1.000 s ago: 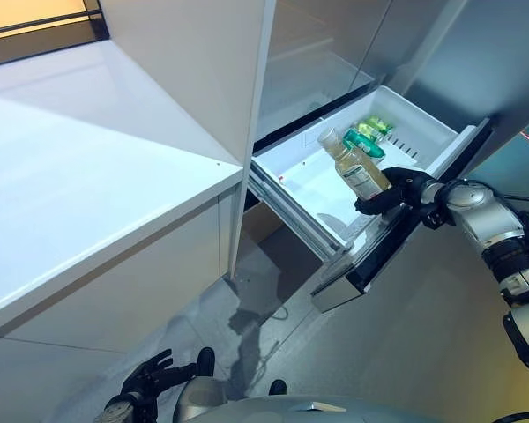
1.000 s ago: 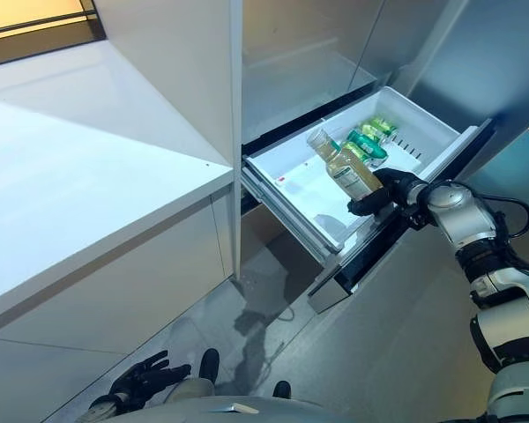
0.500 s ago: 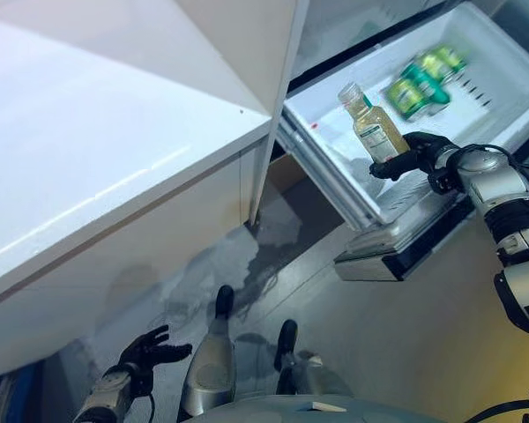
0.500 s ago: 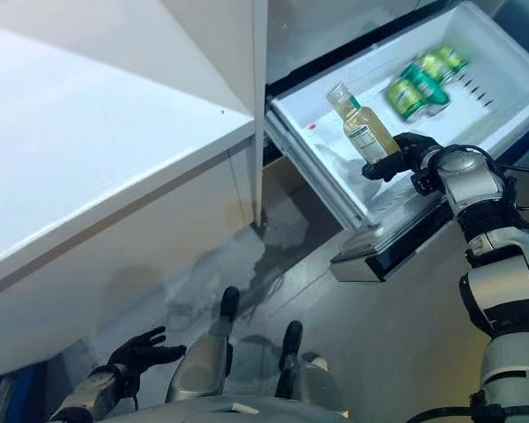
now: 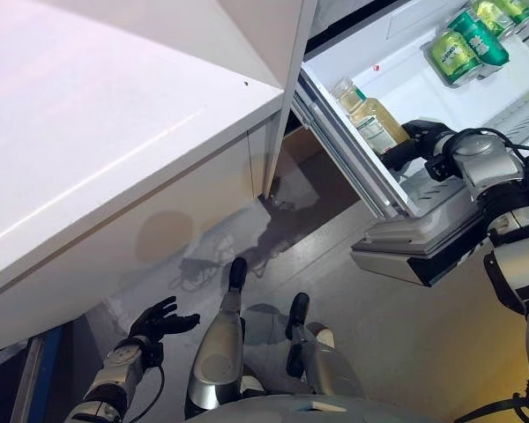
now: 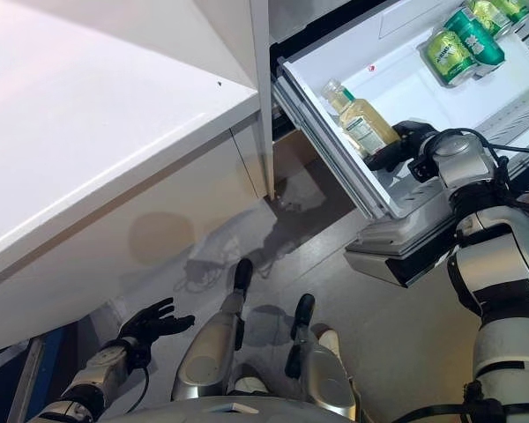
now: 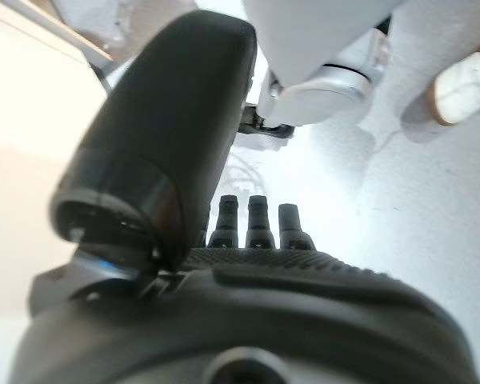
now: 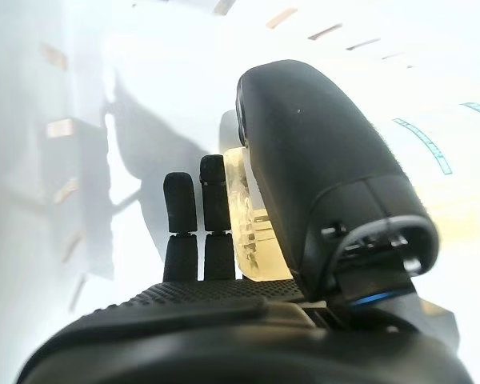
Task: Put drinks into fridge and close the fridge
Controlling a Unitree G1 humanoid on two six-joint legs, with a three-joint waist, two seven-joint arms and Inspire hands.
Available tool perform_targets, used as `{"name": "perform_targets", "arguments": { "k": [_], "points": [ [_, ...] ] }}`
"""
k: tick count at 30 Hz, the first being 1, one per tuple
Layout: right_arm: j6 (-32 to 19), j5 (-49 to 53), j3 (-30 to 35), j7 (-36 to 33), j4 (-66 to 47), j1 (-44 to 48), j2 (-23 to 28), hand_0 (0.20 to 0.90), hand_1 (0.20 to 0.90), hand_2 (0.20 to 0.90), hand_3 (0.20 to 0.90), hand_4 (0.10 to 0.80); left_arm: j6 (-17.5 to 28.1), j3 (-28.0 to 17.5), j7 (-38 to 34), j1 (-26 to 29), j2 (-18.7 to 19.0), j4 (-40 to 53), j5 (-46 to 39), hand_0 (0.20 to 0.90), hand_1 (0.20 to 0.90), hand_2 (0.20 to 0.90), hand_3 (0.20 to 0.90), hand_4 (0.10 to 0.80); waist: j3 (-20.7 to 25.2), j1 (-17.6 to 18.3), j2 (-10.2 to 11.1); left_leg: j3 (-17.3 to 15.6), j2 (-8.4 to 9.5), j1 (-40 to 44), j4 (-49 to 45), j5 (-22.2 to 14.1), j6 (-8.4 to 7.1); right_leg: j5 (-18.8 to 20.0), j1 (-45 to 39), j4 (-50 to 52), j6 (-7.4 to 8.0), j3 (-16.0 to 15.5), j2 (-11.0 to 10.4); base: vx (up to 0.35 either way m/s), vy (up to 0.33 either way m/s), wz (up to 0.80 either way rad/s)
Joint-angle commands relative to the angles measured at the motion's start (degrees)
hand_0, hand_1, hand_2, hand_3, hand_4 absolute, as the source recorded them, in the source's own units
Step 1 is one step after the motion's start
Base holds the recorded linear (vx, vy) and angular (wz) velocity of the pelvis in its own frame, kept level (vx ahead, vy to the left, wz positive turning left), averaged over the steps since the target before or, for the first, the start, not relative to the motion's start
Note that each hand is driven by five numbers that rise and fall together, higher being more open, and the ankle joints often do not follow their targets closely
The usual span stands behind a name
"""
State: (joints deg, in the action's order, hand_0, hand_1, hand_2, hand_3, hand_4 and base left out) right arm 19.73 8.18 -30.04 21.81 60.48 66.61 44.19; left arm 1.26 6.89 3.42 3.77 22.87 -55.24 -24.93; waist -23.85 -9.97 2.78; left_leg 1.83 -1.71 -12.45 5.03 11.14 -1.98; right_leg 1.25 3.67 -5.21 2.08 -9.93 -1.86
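My right hand (image 5: 412, 144) is shut on a clear bottle of yellow drink (image 5: 373, 118) with a white label and holds it tilted inside the pulled-out white fridge drawer (image 5: 397, 75), near the drawer's left side wall. The bottle also shows in the right wrist view (image 8: 244, 216), between my thumb and fingers. Green cans (image 5: 469, 46) lie at the far end of the drawer. My left hand (image 5: 158, 321) hangs low by the floor, open and empty, and it also shows in the left wrist view (image 7: 260, 222).
A white counter (image 5: 88, 132) stands on the left, its corner next to the drawer. The drawer's dark front panel (image 5: 423, 256) juts out over the grey floor (image 5: 397, 344). A person's white shoe (image 7: 464, 76) shows in the left wrist view.
The camera has tilted down and the whole picture has shifted. My right hand has lowered the bottle deeper into the drawer. My left hand stays open by the floor.
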Motion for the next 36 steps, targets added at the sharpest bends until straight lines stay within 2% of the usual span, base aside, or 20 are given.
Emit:
{"name": "perform_targets", "arguments": {
  "k": [1,5,7,11,16,17,18,19,21,36],
  "points": [
    [1.4,-1.7,-3.1,0.0,3.0,5.5,2.3,0.300,0.300,0.300,0.200,0.100,0.3,2.8,-0.7,-1.7,1.0,-1.0,-1.5,0.900,0.900,0.900,0.900,0.800,2.3,-0.8,-0.6,0.6,4.89,-0.3,-1.8,-7.9,1.78,1.6,7.7,4.1,0.41,1.0,2.0,0.000,0.000,0.00],
    [3.9,-3.7,-3.7,1.9,5.4,6.5,1.6,0.300,0.300,0.300,0.200,0.100,-0.6,3.1,-1.2,-1.7,0.9,0.2,-1.4,0.900,0.900,0.900,0.900,0.800,2.2,-1.3,-0.8,0.8,5.06,-0.5,-1.8,-7.7,1.76,1.7,7.8,4.1,0.43,0.7,1.8,0.007,0.006,0.01],
    [6.3,-5.2,-3.8,3.2,5.8,7.4,1.2,0.300,0.300,0.300,0.200,0.100,-4.4,2.8,-2.0,-2.0,1.6,4.0,-1.0,0.900,0.900,0.900,0.900,0.800,2.6,-1.7,-0.8,0.8,5.18,-0.3,-1.8,-7.8,1.85,1.5,7.5,4.1,0.34,0.6,1.7,0.041,0.013,0.03],
    [6.9,-8.3,-3.5,7.3,8.1,8.4,2.6,0.300,0.300,0.300,0.200,0.100,-9.1,2.3,-2.1,-1.1,3.1,7.0,-1.4,0.900,0.900,0.900,0.900,0.800,3.4,-1.8,-0.8,0.6,5.07,-0.2,-1.9,-7.9,1.90,1.6,7.7,4.4,0.24,0.3,1.6,0.029,0.003,0.04],
    [7.6,-9.8,-4.0,8.7,8.8,8.7,3.7,0.300,0.300,0.300,0.200,0.100,-10.9,2.1,-1.6,0.1,4.0,7.3,-2.5,0.900,0.900,0.900,0.900,0.800,3.5,-1.6,-1.0,0.4,5.17,-0.3,-2.1,-7.9,2.04,1.7,7.9,4.6,0.12,0.4,1.5,0.000,0.021,0.01],
    [7.8,-9.8,-4.2,8.4,9.0,8.8,3.7,0.333,0.333,0.333,0.238,0.138,-11.1,2.2,-1.5,0.4,4.1,7.1,-2.6,0.900,0.900,0.900,0.900,0.800,3.4,-1.6,-1.1,0.3,5.18,-0.3,-2.2,-7.8,2.04,1.7,7.8,4.6,0.08,0.4,1.5,0.000,0.000,0.00],
    [7.8,-9.8,-4.3,8.2,9.0,8.7,3.7,0.528,0.528,0.528,0.466,0.366,-11.2,2.2,-1.6,0.5,4.1,7.0,-2.7,0.900,0.900,0.900,0.900,0.800,3.4,-1.5,-1.2,0.3,5.18,-0.2,-2.3,-7.8,2.05,1.7,7.8,4.6,0.07,0.4,1.4,0.000,0.000,0.00],
    [7.9,-10.0,-4.4,8.3,9.1,8.8,3.7,0.599,0.599,0.599,0.549,0.449,-11.1,2.2,-1.5,0.5,4.1,6.8,-2.7,0.900,0.900,0.900,0.900,0.800,3.4,-1.5,-1.2,0.2,5.14,-0.2,-2.3,-7.8,2.04,1.7,7.8,4.7,0.07,0.4,1.4,0.000,0.000,0.00],
    [8.0,-10.3,-4.5,8.5,9.2,8.9,3.6,0.900,0.900,0.900,0.900,0.800,-11.2,2.2,-1.4,0.7,4.2,6.6,-2.8,0.900,0.900,0.900,0.900,0.800,3.3,-1.5,-1.2,0.2,5.13,-0.2,-2.4,-7.9,2.02,1.7,7.7,4.7,0.05,0.5,1.4,0.000,0.000,0.00],
    [7.6,-7.8,-4.2,3.8,10.2,9.4,3.0,0.900,0.900,0.900,0.900,0.800,-11.5,2.5,-1.2,2.7,4.0,4.4,-2.4,0.900,0.900,0.900,0.900,0.800,3.8,-1.5,-1.0,-0.2,4.95,0.4,-2.6,-8.1,1.98,1.5,7.1,4.8,0.17,0.4,1.1,0.000,0.000,0.00]
  ]
}}
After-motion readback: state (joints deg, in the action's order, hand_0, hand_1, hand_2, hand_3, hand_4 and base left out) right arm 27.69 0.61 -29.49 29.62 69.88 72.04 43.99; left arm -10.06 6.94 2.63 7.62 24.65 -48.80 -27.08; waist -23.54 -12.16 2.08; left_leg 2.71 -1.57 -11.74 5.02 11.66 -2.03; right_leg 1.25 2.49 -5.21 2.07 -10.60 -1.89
